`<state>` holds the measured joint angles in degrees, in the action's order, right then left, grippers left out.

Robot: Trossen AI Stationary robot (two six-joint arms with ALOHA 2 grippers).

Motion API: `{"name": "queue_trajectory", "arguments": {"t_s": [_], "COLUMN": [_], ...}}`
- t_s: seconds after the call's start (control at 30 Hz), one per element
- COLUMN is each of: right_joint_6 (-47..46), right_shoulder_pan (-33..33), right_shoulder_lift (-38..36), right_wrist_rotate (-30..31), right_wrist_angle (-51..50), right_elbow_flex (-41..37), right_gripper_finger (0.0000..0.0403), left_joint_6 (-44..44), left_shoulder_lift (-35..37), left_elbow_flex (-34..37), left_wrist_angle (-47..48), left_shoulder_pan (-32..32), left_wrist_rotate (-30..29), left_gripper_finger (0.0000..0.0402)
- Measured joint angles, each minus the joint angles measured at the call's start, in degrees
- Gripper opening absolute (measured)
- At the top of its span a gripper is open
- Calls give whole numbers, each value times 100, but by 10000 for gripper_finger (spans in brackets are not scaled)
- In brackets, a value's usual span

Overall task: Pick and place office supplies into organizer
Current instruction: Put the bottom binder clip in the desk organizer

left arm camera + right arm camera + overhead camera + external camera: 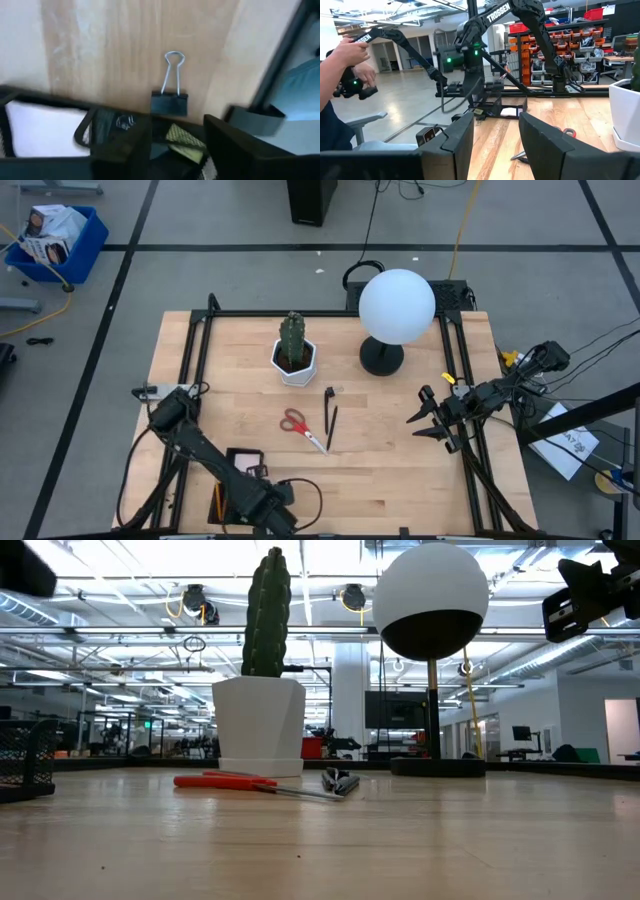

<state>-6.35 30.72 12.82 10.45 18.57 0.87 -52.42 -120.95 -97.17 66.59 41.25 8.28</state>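
The black mesh organizer [243, 465] stands near the table's front left edge, with a pale pad [45, 131] in one compartment. My left gripper [175, 137] hangs open just above it, pointing down, nothing between its fingers. A black binder clip [170, 97] with silver wire handles lies flat on the wood right beside the organizer's wall. An orange pencil [218, 500] shows at the organizer's left. Red-handled scissors [298, 424] and dark pens [330, 415] lie mid-table. My right gripper [425, 418] waits open at the right, clear of everything.
A cactus in a white pot [294, 355] and a white globe lamp [396, 308] stand at the back. A black frame [195, 360] runs along the table's sides. Beyond the table a person [342, 75] holds a controller. Bare wood lies between scissors and right arm.
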Motion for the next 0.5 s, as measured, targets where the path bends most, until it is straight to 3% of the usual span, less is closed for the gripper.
{"name": "queue_trajectory", "arguments": {"t_s": [0.3, 0.5], "right_joint_6": [0, 0], "right_shoulder_pan": [2, 2], "right_shoulder_lift": [0, 0], "right_wrist_rotate": [-1, -1], "right_wrist_angle": [-2, -2], "right_elbow_flex": [1, 0], "right_gripper_finger": [153, 153], "left_joint_6": [330, 430], "left_shoulder_lift": [-439, -513], "left_elbow_flex": [0, 0], "left_wrist_angle": [79, 85], "left_shoulder_pan": [-28, -86], "left_wrist_rotate": [84, 134], "left_gripper_finger": [263, 279]}}
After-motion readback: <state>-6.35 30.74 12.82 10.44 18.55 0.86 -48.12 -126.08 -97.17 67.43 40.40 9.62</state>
